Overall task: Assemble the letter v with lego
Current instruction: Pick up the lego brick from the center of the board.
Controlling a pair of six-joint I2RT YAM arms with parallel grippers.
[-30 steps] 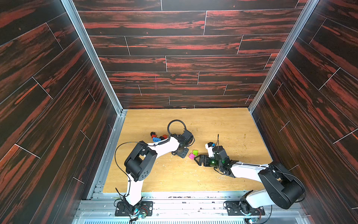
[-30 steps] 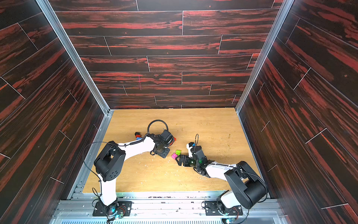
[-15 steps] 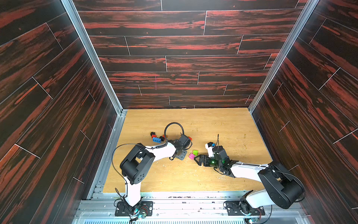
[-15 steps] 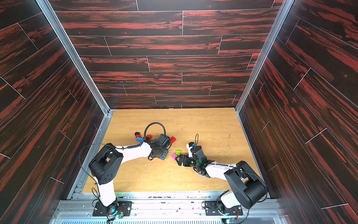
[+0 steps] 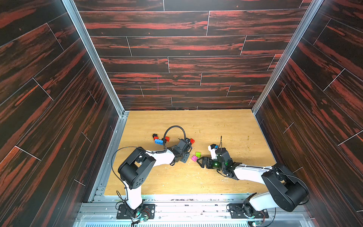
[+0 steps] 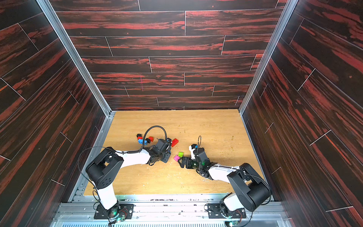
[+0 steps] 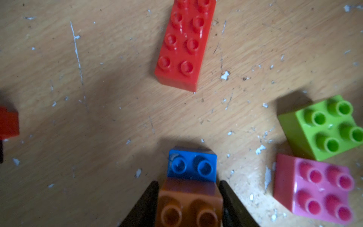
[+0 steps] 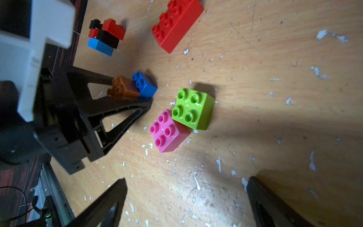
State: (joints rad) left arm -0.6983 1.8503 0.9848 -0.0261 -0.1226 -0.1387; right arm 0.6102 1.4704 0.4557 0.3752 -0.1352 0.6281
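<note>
The orange brick (image 7: 189,206), with the blue brick (image 7: 192,167) joined to it, is pinched in my left gripper (image 7: 188,183) near the desk's (image 5: 225,125) middle. I'd set it down level beside the pink brick (image 8: 167,131). My right gripper (image 8: 187,181) hangs spread, empty.

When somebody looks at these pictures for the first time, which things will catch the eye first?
The bright green brick and pink brick, touching each other near the middle of the wooden table, stand out first. Next, the left claw is clamped on an orange brick joined to a blue brick, while the right claw gapes open, empty.
</note>
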